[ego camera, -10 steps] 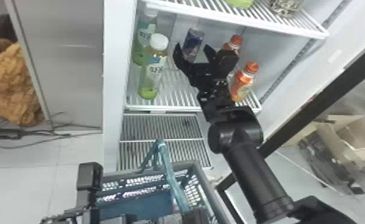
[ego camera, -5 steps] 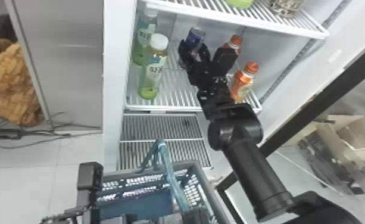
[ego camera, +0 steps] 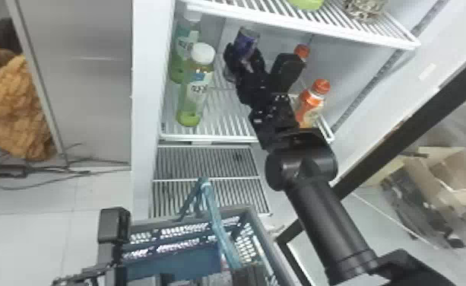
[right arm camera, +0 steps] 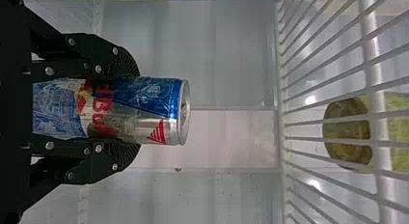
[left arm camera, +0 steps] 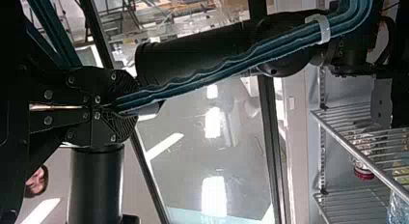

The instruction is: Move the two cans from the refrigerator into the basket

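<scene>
Blue-and-silver can (ego camera: 246, 40) gripped by right gripper (ego camera: 244, 56) inside refrigerator (ego camera: 144, 95); long axis held near upright, lid pointed up. Basket handle (ego camera: 213, 218) clamped in left gripper (ego camera: 246, 273).

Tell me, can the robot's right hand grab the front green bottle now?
Probably not yet: the right gripper is shut on the blue can. It would need to let go first, though nothing seems to block the bottle.

This looks like a lab or workshop: a black robot arm (ego camera: 327, 220) reaches into a refrigerator (ego camera: 144, 95), loose cables (ego camera: 70, 170) trail along the floor (ego camera: 102, 197) at left, and a cardboard box (ego camera: 460, 171) sits lower right.
</scene>
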Controlling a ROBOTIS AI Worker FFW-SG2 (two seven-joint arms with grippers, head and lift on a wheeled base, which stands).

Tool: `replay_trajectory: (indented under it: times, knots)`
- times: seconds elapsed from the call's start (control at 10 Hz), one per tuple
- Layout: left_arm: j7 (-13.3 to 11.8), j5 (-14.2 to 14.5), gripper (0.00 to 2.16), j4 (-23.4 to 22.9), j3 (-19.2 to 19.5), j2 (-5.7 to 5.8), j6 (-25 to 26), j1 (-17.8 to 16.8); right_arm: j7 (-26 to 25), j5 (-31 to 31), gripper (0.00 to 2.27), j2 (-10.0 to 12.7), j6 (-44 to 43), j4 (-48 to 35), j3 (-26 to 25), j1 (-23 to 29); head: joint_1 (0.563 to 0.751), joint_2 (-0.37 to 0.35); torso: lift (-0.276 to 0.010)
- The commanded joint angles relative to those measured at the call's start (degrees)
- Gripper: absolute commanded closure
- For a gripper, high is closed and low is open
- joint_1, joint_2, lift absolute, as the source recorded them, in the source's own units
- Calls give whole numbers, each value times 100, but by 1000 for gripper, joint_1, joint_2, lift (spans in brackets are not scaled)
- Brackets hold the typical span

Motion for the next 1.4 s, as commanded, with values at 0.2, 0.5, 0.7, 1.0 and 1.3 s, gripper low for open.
replay_trajectory:
  times: [0.2,0.5,0.7,1.0,1.3]
  knots:
    - [0,4,1181,0,31,-9,-3,29,1,225,891,-32,643,-1010,-331,479,695,-350,-276]
    - [0,4,1181,0,54,-9,-17,57,1,202,891,-67,741,-1657,-583,1027,695,-350,-276]
    - [0,4,1181,0,89,-17,-31,71,9,122,891,-67,868,-2332,-800,1547,695,-350,-276]
    - [0,4,1181,0,100,-17,-31,85,9,-27,891,-67,1037,-3302,-1040,2307,695,-350,-276]
    - [-9,4,1181,0,111,-17,-31,85,27,-141,889,-67,1402,-4399,-1302,3136,695,-350,-276]
